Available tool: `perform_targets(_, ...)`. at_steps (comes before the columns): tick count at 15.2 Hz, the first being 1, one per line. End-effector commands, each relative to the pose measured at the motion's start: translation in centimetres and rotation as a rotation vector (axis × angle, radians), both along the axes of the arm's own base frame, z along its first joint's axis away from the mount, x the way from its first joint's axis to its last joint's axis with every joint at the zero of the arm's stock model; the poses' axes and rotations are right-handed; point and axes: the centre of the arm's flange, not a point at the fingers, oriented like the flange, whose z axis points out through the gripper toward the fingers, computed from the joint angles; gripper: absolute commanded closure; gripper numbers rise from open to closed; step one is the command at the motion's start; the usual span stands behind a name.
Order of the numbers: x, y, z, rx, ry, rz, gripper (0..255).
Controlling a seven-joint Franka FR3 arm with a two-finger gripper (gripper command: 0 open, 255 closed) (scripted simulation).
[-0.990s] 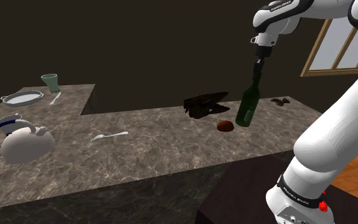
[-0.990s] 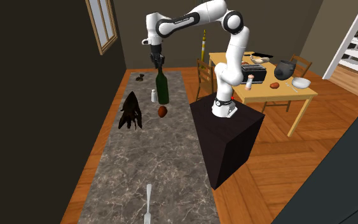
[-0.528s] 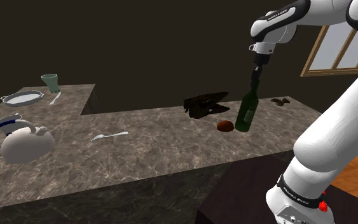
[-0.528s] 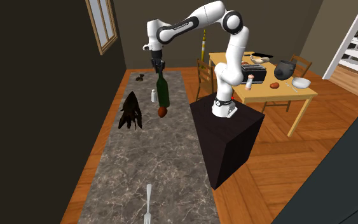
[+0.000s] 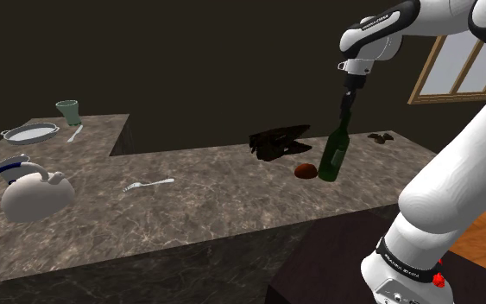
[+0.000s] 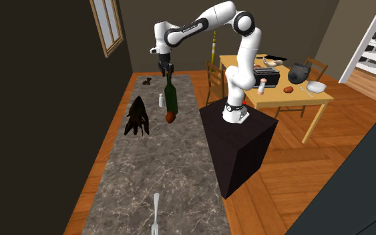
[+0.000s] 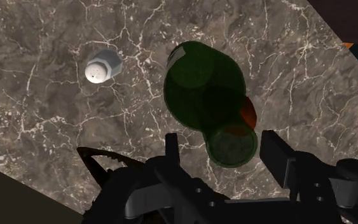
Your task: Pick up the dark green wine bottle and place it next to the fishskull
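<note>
Dark green and glassy, the wine bottle (image 5: 332, 157) is now sitting a little further to the shoulder view's left and a little lower than a second ago. In the last half second it is hardly moving at all. We are guessing its bottom is resting on the worktop (image 5: 215, 203), just beside a small round red-brown thing (image 5: 306, 171). The black fish skull (image 5: 277, 143) is lying near it, further back and to the left.

In the wrist view the fingers (image 7: 276, 158) are standing apart on both sides of the bottle's round mouth. One is close to it and the other is leaving a gap, so they are not squeezing it. We are thinking the putting-down is nearly done and the arm only needs to lift away. The bottle is leaning a bit, so it could tip.

The bottle is smooth, with a thin neck and wide shoulders. The skull is spiky and pointed. The worktop is looking like brown stone with pale veins. A small white shaker (image 7: 100, 67) with a round top is standing near the bottle.
</note>
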Motion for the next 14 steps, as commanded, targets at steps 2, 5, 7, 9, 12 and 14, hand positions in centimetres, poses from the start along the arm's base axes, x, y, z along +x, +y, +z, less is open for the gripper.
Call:
perform_targets(2,0.0,0.0,0.0,0.0,0.0,0.0,0)
perform_targets(5,0.0,0.0,0.0,0.0,0.0,0.0,0)
perform_targets(7,0.0,-0.2,2.6,0.0,0.0,0.0,0)
perform_targets(9,0.1,-0.3,5.0,0.0,0.0,0.0,0)
perform_targets(12,0.1,-0.3,5.0,0.0,0.0,0.0,0)
perform_targets(14,0.1,-0.3,5.0,0.0,0.0,0.0,0)
